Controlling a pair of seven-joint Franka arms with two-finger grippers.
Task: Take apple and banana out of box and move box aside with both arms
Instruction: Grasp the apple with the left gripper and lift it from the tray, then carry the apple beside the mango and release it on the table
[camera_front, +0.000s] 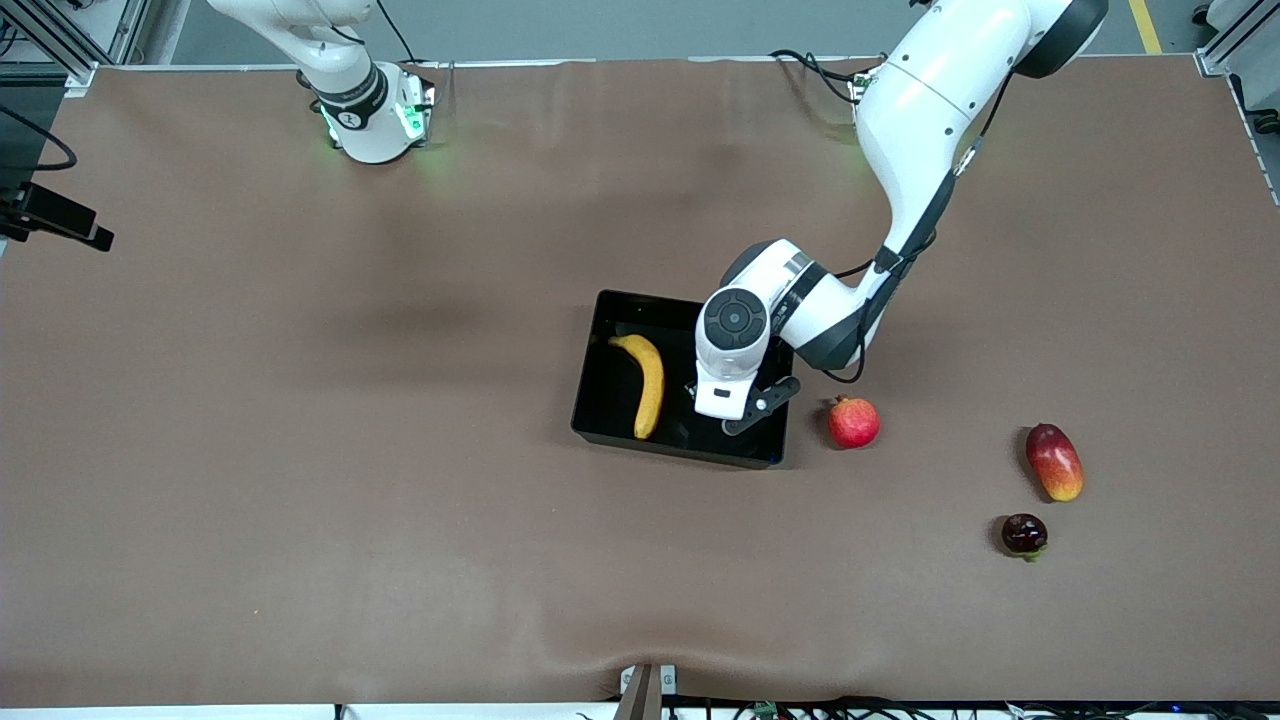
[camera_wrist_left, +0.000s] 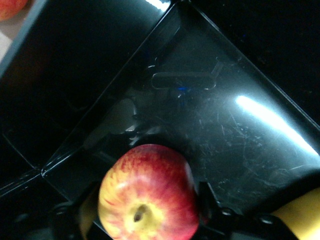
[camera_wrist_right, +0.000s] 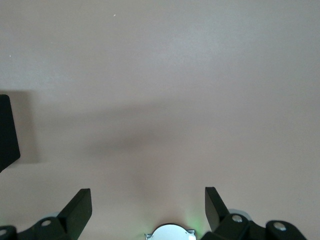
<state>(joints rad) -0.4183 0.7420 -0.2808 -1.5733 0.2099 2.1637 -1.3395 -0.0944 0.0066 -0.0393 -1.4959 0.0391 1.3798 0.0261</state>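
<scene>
Box (camera_front: 600, 400) crowded: banana (camera_front: 648, 385), left hand (camera_front: 712, 412); pomegranate (camera_front: 853, 422) beside.

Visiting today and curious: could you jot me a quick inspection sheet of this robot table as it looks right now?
Surface: brown cloth-covered table, slightly wrinkled.
Job's things: black box mid-table; banana lying in it; apple inside the box, between the left gripper's fingers.
Clutter: pomegranate beside the box toward the left arm's end; mango and a small dark fruit farther that way, the dark one nearest the front camera.
Grippers: left gripper down in the box around the apple; right gripper open over bare cloth, that arm waiting.
Cables: black cable along the left arm.
Surroundings: metal frame pieces at the table corners.
</scene>
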